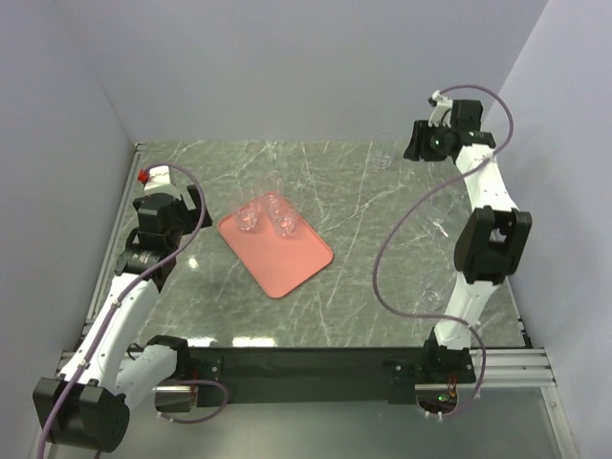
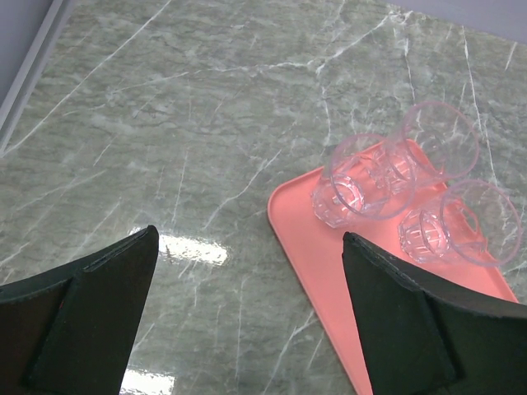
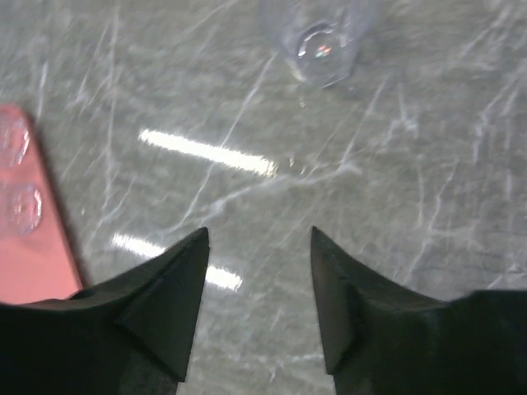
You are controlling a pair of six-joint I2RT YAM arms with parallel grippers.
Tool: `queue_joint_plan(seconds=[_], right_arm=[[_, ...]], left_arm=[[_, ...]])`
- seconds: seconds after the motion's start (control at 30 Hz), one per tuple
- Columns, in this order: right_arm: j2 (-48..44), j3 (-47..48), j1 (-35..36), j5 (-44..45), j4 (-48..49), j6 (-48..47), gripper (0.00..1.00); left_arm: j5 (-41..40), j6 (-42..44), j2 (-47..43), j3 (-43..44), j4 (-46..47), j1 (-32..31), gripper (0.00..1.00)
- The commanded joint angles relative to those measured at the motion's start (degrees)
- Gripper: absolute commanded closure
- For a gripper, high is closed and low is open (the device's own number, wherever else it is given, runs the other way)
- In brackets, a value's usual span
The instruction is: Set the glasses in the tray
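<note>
1. Your right gripper (image 3: 259,234) sits at the bottom of its wrist view. Its jaws are parted with nothing between them. 1 loose glass (image 3: 321,37) stands ahead on the worktop (image 3: 395,164), well apart from the fingertips.
2. The step in hand is likely the reach for that glass. Centre it between the jaws before you close, and open wider first if the gap looks tight.
3. The glass is clear and probably slick. Grip the wall below the rim and close gently. An off-centre touch could tip it or skate it across the marble.
4. Your left gripper (image 2: 247,234) is spread wide and empty, over the worktop at the edge of the tray (image 2: 329,271). Keep it out of the right arm's path.
5. 3 glasses (image 2: 362,177) stand upright, clustered at the tray's far end, and the near part is bare. Set the next one on bare pink, clear of the cluster, and lower it upright before letting go.
6. In the top view, any other glasses on the right side are too faint to count.
</note>
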Motion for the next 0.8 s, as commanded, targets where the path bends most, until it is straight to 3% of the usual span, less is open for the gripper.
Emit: queue_joint_plan(seconds=[0.0,0.13,0.27,0.77], right_arm=[[6.0,11.6,0.6,7.0,-4.5,6.6,0.45],[13.9,19.6,1.3,11.8,-4.6,10.8,0.47],[17.1,21.5,2.2,15.1,-1.0,15.7,0.47],[28.6,31.9,4.2,18.0,6.1,26.2,0.52]], left_arm=[[-1.0,0.8,0.1,0.4,1.6,0.3,0.01],[-1.0,0.9,0.9,0.7,1.5,0.5,0.01],[-1.1,0.9,1.5,0.7,1.6,0.8,0.01],[-0.9,0.9,2.9,0.8,1.6,1.5,0.01]])
